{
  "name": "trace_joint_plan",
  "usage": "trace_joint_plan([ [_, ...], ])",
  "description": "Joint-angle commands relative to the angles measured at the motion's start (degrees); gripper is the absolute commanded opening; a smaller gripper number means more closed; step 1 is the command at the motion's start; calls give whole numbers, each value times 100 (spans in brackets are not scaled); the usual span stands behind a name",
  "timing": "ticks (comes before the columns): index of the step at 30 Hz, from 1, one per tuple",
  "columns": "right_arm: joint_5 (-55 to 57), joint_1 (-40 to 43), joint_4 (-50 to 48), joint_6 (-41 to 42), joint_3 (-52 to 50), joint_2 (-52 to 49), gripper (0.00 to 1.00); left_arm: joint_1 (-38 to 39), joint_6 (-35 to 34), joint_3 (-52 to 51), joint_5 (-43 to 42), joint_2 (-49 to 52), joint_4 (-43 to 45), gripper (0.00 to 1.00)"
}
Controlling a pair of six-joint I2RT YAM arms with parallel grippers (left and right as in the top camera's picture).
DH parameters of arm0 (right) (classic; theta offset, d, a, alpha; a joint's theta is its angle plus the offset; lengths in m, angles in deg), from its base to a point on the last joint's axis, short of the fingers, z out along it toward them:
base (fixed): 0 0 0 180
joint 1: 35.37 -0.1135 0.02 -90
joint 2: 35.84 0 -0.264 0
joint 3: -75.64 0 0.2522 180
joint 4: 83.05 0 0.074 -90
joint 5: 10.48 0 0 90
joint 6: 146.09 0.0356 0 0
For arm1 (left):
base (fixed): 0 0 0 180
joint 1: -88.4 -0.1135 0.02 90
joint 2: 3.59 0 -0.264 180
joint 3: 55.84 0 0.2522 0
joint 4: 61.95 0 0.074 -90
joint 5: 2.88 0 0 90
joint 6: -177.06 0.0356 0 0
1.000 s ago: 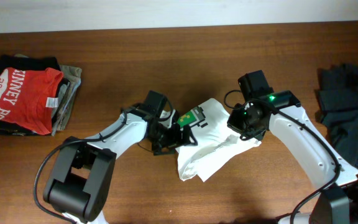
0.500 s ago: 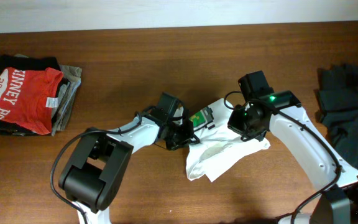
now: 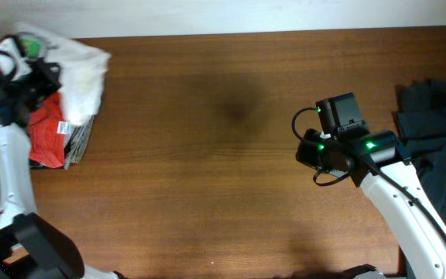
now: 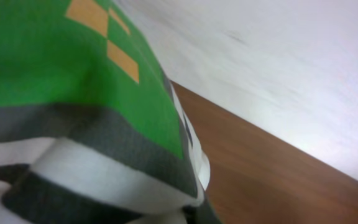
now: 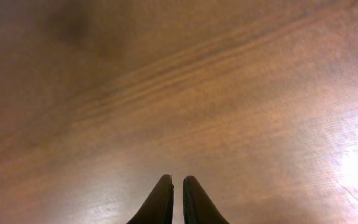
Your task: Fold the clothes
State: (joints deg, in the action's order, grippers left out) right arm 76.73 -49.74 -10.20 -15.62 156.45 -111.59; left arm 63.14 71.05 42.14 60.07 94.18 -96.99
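Note:
The clothes [image 3: 80, 66], a white shirt, hang bunched at the table's far left corner, above the stack there. Its green-and-yellow patch [image 3: 26, 43] shows at the top and fills the upper left of the left wrist view [image 4: 55, 62]. My left gripper [image 3: 43, 76] is shut on the clothes, its fingers buried in the fabric. My right gripper [image 3: 307, 153] hovers over bare wood at the right of the middle. Its fingers [image 5: 160, 199] stand shut with only a thin slit between them [image 5: 178, 180], and they hold nothing.
A red shirt [image 3: 49, 128] lies on a stack of folded garments [image 3: 82, 133] under the white shirt. A heap of dark clothes [image 3: 436, 116] lies at the right edge. A pale wall runs along the table's far edge [image 3: 246, 32].
My left gripper has closed on the white shirt and carried it from the table's middle to the far left, over the stack. The right gripper has let it go and risen a little.

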Motion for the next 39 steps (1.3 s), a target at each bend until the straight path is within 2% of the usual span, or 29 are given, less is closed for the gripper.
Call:
trace_joint_plan([
  [1,92,15,173,0,-9,55,11,-568,887,90,444,332,151,0],
  [3,92,15,284,0,-9,55,11,-977,885,90,444,662,-144,6],
  [4,92,15,334,0,-9,55,11,-1185,885,90,442,761,-339,27],
  [5,92,15,354,0,-9,55,11,-1388,964,90,442,774,-494,63],
  [6,94,15,376,0,-9,55,11,-1543,1086,105,446,728,-601,73],
  [8,94,15,439,-2,-9,55,11,-2046,1176,291,413,463,-922,85],
  [11,96,15,439,0,-9,55,11,-2382,1027,428,28,-63,-940,87],
  [12,103,15,435,0,-9,55,11,-2369,1029,426,31,-140,-999,81],
  [13,118,15,413,0,-9,55,11,-2264,1036,409,59,-107,-1075,34],
  [14,116,15,372,0,-9,55,11,-2107,1043,363,247,24,-1091,0],
  [17,109,15,339,-107,-9,55,11,-1716,1119,354,1154,863,-1268,0],
  [20,114,15,310,-732,140,199,12,-1620,1307,356,846,1432,-1534,0],
  [22,114,15,280,-1364,525,391,17,-1408,1375,446,787,1200,-1731,5],
  [25,90,15,415,-2253,1311,708,25,-629,2074,953,782,157,-2610,22],
  [27,90,15,623,-2594,1840,1010,36,74,2610,1366,870,-544,-3303,50],
  [29,-90,15,813,-3012,2177,1349,45,780,2686,1561,1038,-1174,-3779,75],
  [30,-260,15,911,-3202,2216,1580,49,1311,2684,1574,1167,-1646,-4028,99],
  [32,-317,15,1209,-3233,2216,2046,57,2175,2684,1574,1637,-2308,-4450,99],
  [33,-317,15,1300,-3233,2216,2210,73,2492,2682,1574,1862,-2527,-4601,99],
  [34,-317,15,1370,-3230,2216,2461,99,2918,2684,1574,2175,-2802,-4787,99],
  [36,-317,15,1368,-3230,2216,2651,99,3187,2684,1574,2282,-2957,-4979,99],
  [39,-317,15,1366,-3230,2212,2658,99,3187,2684,1572,2282,-2955,-5195,99],
])
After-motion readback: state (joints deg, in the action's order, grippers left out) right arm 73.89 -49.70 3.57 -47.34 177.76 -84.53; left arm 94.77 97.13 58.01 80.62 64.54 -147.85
